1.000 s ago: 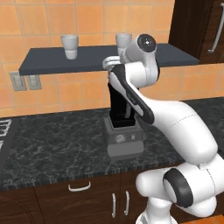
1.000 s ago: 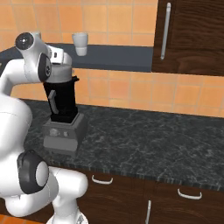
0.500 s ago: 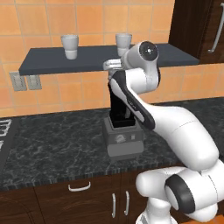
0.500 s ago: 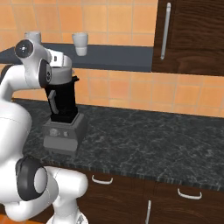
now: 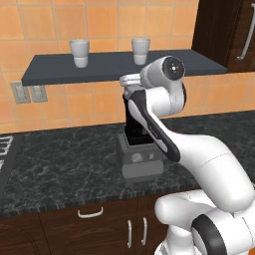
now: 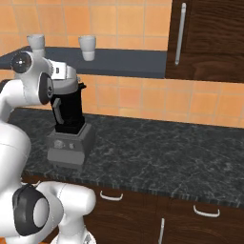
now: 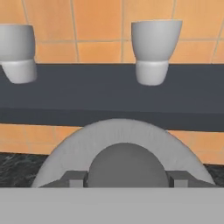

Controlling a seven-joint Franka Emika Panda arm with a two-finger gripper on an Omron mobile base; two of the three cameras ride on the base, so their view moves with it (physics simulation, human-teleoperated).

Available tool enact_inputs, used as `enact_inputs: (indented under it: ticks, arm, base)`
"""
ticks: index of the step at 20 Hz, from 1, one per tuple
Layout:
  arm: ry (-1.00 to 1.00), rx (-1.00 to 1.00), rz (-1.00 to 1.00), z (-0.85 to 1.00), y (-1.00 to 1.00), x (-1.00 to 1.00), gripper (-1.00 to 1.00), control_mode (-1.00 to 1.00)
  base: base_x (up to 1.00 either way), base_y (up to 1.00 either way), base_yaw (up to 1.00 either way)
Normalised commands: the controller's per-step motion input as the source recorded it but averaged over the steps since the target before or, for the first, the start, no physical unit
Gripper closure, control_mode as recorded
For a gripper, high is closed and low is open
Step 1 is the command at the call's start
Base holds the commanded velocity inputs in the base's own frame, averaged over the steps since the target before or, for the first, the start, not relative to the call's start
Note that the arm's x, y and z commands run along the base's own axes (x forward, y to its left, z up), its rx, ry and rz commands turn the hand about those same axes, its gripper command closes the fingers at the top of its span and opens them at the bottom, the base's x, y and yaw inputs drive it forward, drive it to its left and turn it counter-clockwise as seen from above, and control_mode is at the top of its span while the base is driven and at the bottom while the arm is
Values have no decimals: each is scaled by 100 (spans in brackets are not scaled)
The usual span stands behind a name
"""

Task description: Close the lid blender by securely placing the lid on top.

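The blender point(image 5: 141, 158) stands on the counter, a black tapered jar point(image 6: 69, 112) on a boxy grey base point(image 6: 70, 144). The light-grey lid point(image 5: 130, 79) lies tilted at the jar's top rim; whether it touches the rim I cannot tell. In the hand view the lid point(image 7: 122, 138) spreads wide with its dark knob point(image 7: 127, 165) in the centre. My gripper point(image 7: 127, 177) is shut on the lid, one finger at each side of the knob. The hand point(image 6: 61, 72) sits directly over the jar.
Two white cups point(image 5: 79, 52) point(image 5: 141, 50) stand on the dark shelf point(image 5: 107, 65) just above and behind the lid. A dark cabinet point(image 6: 209, 38) hangs to the right. Black stone counter point(image 6: 162, 152) stretches right of the blender. Wall outlets point(image 5: 29, 92) are at the left.
The arm has sunk, bringing the lid down from a little above the jar to its top rim. The blender and cups have stayed put.
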Motion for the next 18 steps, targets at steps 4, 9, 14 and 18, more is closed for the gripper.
enact_inputs:
  ticks: [4,9,14,18]
  arm:
    - [4,0,0,5,-10,-23,100,-100]
    - [24,0,0,8,-4,-9,100,-100]
    - [18,-9,0,-28,0,0,100,-100]
    - [13,-9,0,-28,0,0,100,-100]
  base:
    - [0,0,0]
    - [0,0,0]
    - [0,0,0]
    - [0,0,0]
